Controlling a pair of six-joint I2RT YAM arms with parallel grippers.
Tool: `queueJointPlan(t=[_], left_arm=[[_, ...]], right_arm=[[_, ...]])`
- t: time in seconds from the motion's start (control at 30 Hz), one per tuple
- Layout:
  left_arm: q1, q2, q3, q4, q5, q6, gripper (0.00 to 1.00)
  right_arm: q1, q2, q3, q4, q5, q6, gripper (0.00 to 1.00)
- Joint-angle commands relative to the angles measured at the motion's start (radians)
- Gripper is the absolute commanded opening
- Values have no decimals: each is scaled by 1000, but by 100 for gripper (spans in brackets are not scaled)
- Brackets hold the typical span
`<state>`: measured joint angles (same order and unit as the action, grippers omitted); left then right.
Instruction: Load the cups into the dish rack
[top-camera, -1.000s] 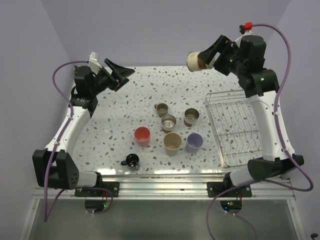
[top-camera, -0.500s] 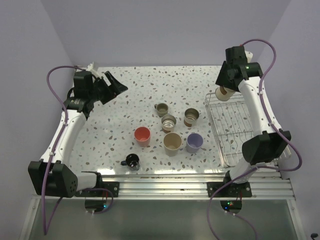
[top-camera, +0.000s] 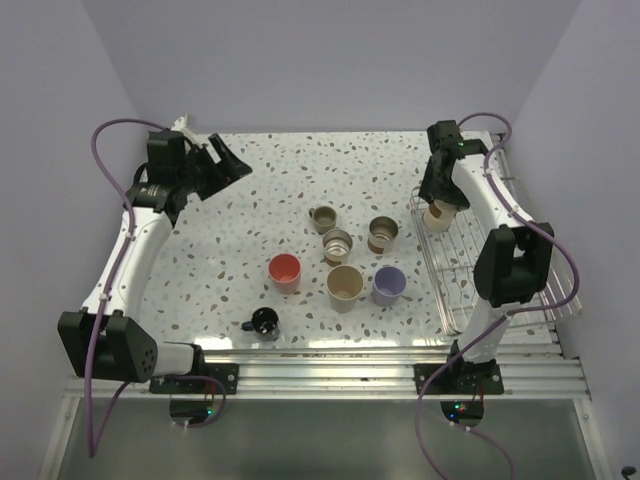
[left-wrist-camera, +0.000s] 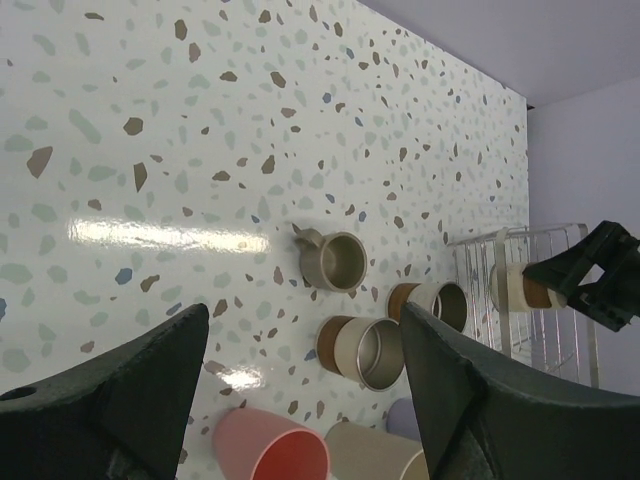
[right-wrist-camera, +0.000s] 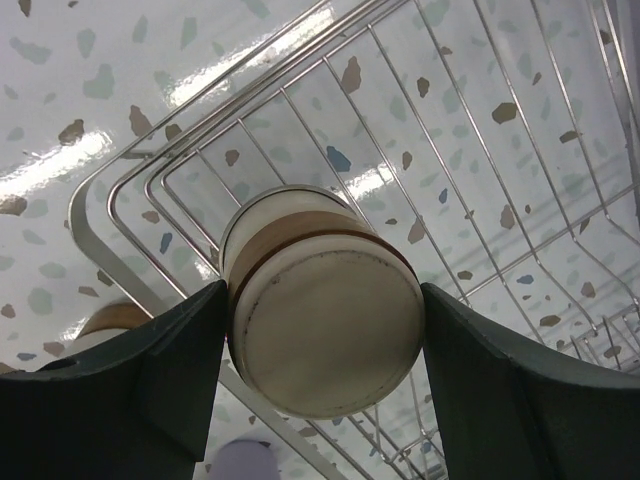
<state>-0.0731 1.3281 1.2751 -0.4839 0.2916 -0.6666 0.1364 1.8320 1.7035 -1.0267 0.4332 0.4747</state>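
The right end effector clamps a tan cup, base up, over the rack's far corner; the left end effector hangs, fingers apart, above the desk.

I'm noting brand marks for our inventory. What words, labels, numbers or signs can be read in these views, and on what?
No readable word, number or sign in any view.
The cream cup in the right pincer: plain base and brown band, no print.
The red cup, lavender cup and dish rack: no marks visible.
The left pincer: plain black, no label.
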Motion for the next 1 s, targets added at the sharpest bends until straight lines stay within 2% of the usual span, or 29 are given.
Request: queueJointPlan(t=[0.0, 0.27, 0.5, 0.87, 0.9, 0.97], left_arm=[[6, 23, 73, -30, -32, 41, 80], [6, 62, 75, -22, -40, 38, 79], [6, 117, 81, -28, -19, 35, 76], [2, 123, 38, -25, -23, 32, 75], [1, 122, 36, -27, -23, 32, 75], [-1, 120, 36, -33, -25, 32, 75]], right_arm=[[-4, 3, -42, 121, -17, 31, 0], [-6, 67, -42, 192, -30, 27, 0], [-4, 151, -1, 143, -48, 33, 0], [-4, 139, -35, 142, -63, 36, 0], [-3, 138, -33, 139, -65, 36, 11], [-4, 127, -31, 139, -67, 36, 24]])
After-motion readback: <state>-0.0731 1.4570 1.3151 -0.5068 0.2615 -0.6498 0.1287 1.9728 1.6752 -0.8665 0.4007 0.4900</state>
